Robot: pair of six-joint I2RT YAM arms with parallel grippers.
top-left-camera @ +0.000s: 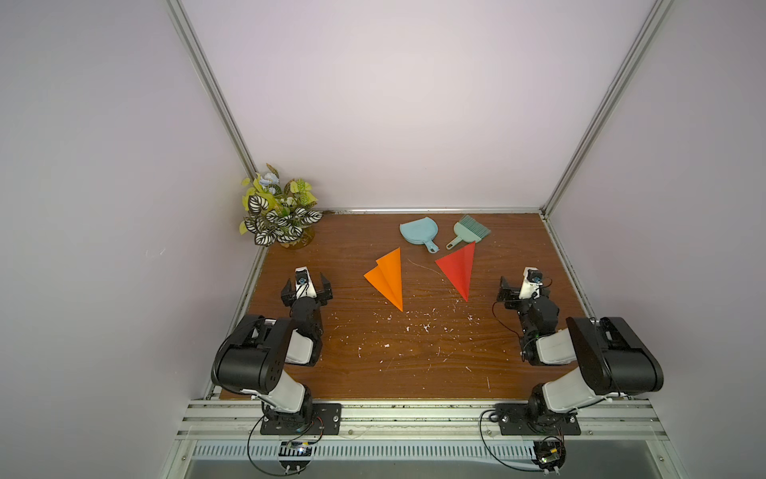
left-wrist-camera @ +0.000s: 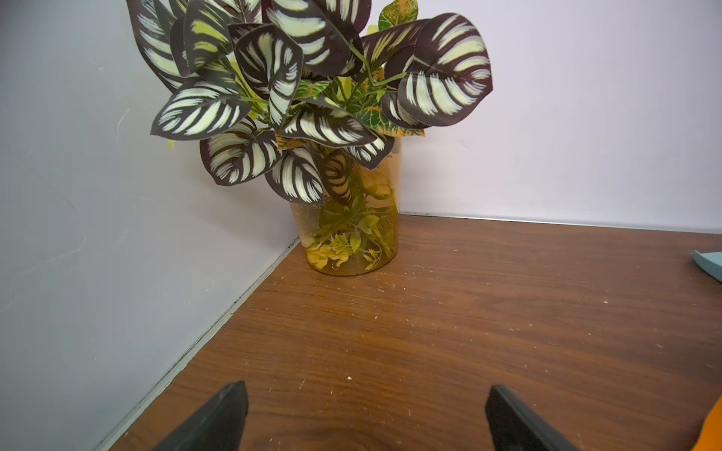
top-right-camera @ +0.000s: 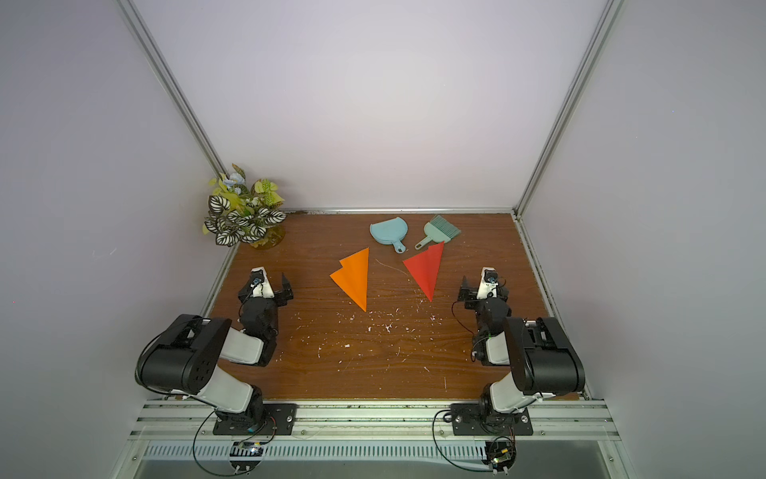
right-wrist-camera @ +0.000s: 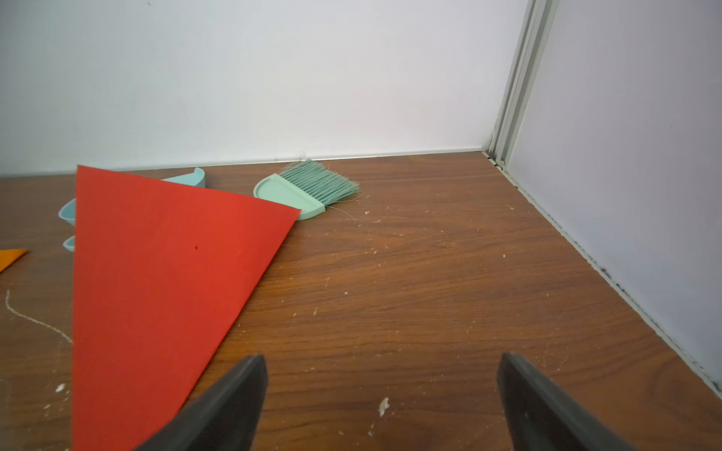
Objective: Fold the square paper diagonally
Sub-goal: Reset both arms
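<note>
Two sheets of paper lie folded into triangles on the wooden table in both top views. The orange paper [top-left-camera: 387, 280] [top-right-camera: 354, 280] has misaligned layers, with a stepped notch on its left edge. The red paper [top-left-camera: 458, 267] [top-right-camera: 427, 267] [right-wrist-camera: 156, 273] lies to its right. My left gripper [top-left-camera: 306, 284] [left-wrist-camera: 367, 392] stands open over bare table, left of the orange paper, whose corner [left-wrist-camera: 715, 425] shows at the left wrist view's edge. My right gripper [top-left-camera: 524, 286] [right-wrist-camera: 383, 363] stands open, empty, just right of the red paper's near point.
A plant in an amber vase [top-left-camera: 282, 211] [left-wrist-camera: 347, 234] fills the far left corner, ahead of my left gripper. A blue dustpan [top-left-camera: 418, 232] and a green brush [top-left-camera: 468, 230] [right-wrist-camera: 308, 187] lie behind the papers. White crumbs [top-left-camera: 414, 327] dot the table. Walls close three sides.
</note>
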